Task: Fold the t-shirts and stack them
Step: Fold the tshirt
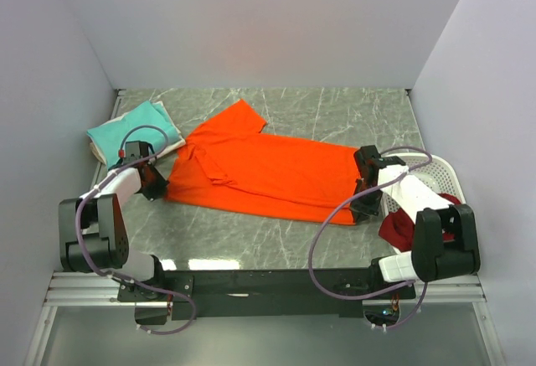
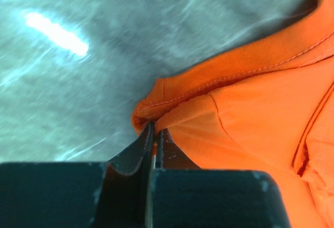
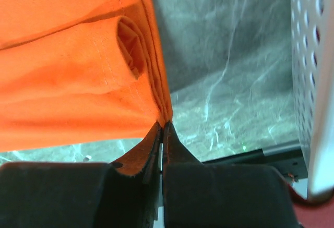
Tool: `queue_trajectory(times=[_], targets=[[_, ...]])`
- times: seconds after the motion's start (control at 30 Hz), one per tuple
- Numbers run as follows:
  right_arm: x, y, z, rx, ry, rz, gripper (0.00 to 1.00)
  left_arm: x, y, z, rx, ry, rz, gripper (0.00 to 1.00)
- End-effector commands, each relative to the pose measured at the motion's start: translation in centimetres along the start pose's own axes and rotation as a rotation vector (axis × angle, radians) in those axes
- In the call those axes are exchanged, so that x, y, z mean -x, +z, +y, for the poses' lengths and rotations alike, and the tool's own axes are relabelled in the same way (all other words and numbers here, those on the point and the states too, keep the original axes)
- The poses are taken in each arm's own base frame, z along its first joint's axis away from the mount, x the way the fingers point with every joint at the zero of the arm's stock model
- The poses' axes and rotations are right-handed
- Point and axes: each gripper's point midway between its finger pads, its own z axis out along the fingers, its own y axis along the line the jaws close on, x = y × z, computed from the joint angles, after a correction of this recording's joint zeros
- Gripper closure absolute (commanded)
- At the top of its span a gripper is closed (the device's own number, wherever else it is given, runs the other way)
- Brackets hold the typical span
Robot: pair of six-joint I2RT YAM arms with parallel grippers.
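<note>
An orange t-shirt [image 1: 268, 169] lies spread across the middle of the bench [image 1: 335, 115]. Its long axis runs left to right and slants slightly toward the near right. The shirt is stretched between the two arms, so neither is nearer than the other. The left pincer [image 1: 155, 183] is clamped on a stitched fold at the shirt's near-left corner, and the right pincer [image 1: 366, 207] pinches the bunched hem at the near-right corner. Both arms reach forward, low over the bench, with elbows bent. A lengthwise fold away from the arms looks likely. A folded teal shirt [image 1: 126, 136] sits at far left. A dark red shirt [image 1: 402, 228] spills from the white basket [image 1: 440, 169] at right.
</note>
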Motion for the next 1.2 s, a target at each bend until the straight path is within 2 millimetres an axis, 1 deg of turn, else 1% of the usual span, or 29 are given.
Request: queue_trajectory(times=[0.0, 0.07, 0.1, 0.13, 0.17, 0.2, 0.23, 0.27, 0.3, 0.33, 0.37, 0.4, 0.43, 0.47, 0.53, 0.57, 0.6, 0.63, 0.67, 0.7, 0.73, 0.77, 0.8, 0.83, 0.87, 0.9, 0.93, 1.0, 1.17], targets=[[-1.6, -0.5, -1.2, -0.053, 0.002, 0.02, 1.0, 0.4, -1.2, 2.0, 0.084, 0.01, -0.027, 0.96], [-2.1, -0.4, -1.5, -0.061, 0.004, 0.029, 1.0, 0.6, -1.7, 2.4, 0.096, 0.005, -0.035, 0.92], [-2.4, -0.4, -1.5, -0.063, 0.005, 0.034, 1.0, 0.3, -1.9, 2.6, 0.101, 0.005, -0.025, 0.87], [-2.6, -0.4, -1.5, -0.057, 0.004, 0.034, 1.0, 0.5, -2.3, 2.5, 0.093, 0.0, -0.038, 0.85], [-2.8, -0.4, -1.4, -0.049, 0.004, 0.038, 1.0, 0.7, -2.6, 2.5, 0.088, -0.001, -0.044, 0.79], [-2.9, -0.5, -1.3, -0.044, 0.006, 0.039, 0.97, 0.7, -2.8, 2.5, 0.089, 0.0, -0.043, 0.73], [-3.2, -0.5, -1.2, -0.04, -0.002, 0.041, 0.94, 0.8, -3.1, 2.4, 0.087, -0.004, -0.049, 0.67], [-3.2, -0.6, -1.1, -0.036, -0.003, 0.041, 0.84, 1.2, -3.6, 2.2, 0.075, -0.01, -0.067, 0.61], [-3.4, -0.6, -1.2, -0.039, -0.009, 0.043, 0.79, 1.4, -3.8, 2.0, 0.066, -0.015, -0.072, 0.49], [-3.3, -0.9, -0.9, -0.03, -0.022, 0.034, 0.73, 1.5, -4.3, 1.7, 0.046, -0.018, -0.08, 0.45], [-3.3, -1.1, -0.6, -0.024, -0.029, 0.028, 0.65, 1.8, -4.7, 1.3, 0.031, -0.018, -0.09, 0.42], [-3.3, -1.5, -0.5, -0.021, -0.035, 0.022, 0.63, 1.8, -5.0, 0.7, 0.006, -0.021, -0.091, 0.39], [-2.8, -2.0, 0.1, -0.003, -0.044, -0.002, 0.61, 1.9, -5.3, 0.5, -0.005, -0.02, -0.1, 0.37], [-2.8, -2.4, 0.6, 0.009, -0.064, -0.014, 0.59, 2.1, -6.0, -0.4, -0.032, -0.003, -0.122, 0.37], [-2.1, -3.1, 1.6, 0.035, -0.077, -0.046, 0.57, 2.2, -6.8, -1.3, -0.047, 0.012, -0.151, 0.37], [-2.1, -3.3, 2.2, 0.051, -0.091, -0.056, 0.57, 2.0, -7.5, -2.6, -0.076, 0.041, -0.169, 0.37], [-1.7, -3.3, 3.0, 0.085, -0.092, -0.066, 0.57, 2.0, -7.9, -3.4, -0.094, 0.047, -0.18, 0.38], [-1.8, -2.9, 3.4, 0.098, -0.094, -0.057, 0.57, 1.6, -8.2, -4.3, -0.127, 0.06, -0.178, 0.39], [-1.8, -2.6, 3.8, 0.111, -0.096, -0.056, 0.57, 1.2, -8.7, -6.0, -0.194, 0.087, -0.188, 0.41], [-1.6, -2.3, 4.7, 0.153, -0.092, -0.055, 0.57, 0.8, -8.8, -6.7, -0.23, 0.087, -0.179, 0.43], [-2.1, -1.3, 4.7, 0.142, -0.091, -0.027, 0.57, 0.2, -9.0, -7.6, -0.278, 0.089, -0.159, 0.43], [-2.1, -0.8, 4.8, 0.144, -0.089, -0.018, 0.57, -0.7, -8.7, -8.1, -0.298, 0.097, -0.134, 0.44], [-1.9, -0.4, 5.2, 0.155, -0.088, -0.021, 0.57, -0.9, -8.6, -8.9, -0.33, 0.089, -0.129, 0.44], [-2.4, 0.6, 4.9, 0.133, -0.086, 0.003, 0.57, -1.3, -8.5, -9.2, -0.341, 0.092, -0.119, 0.44], [-2.3, 0.9, 4.8, 0.125, -0.087, 0.0, 0.57, -2.3, -8.2, -9.6, -0.348, 0.11, -0.095, 0.44], [-1.8, 1.2, 5.1, 0.13, -0.085, -0.017, 0.57, -2.6, -8.2, -10.0, -0.352, 0.114, -0.093, 0.44], [-1.8, 1.6, 4.9, 0.116, -0.083, -0.022, 0.57, -2.9, -8.1, -10.1, -0.35, 0.117, -0.088, 0.44], [-1.3, 1.8, 5.1, 0.117, -0.077, -0.035, 0.58, -3.5, -8.2, -10.6, -0.357, 0.135, -0.084, 0.44], [-0.5, 2.0, 5.5, 0.11, -0.07, -0.051, 0.58, -3.9, -8.4, -11.4, -0.368, 0.155, -0.085, 0.44]])
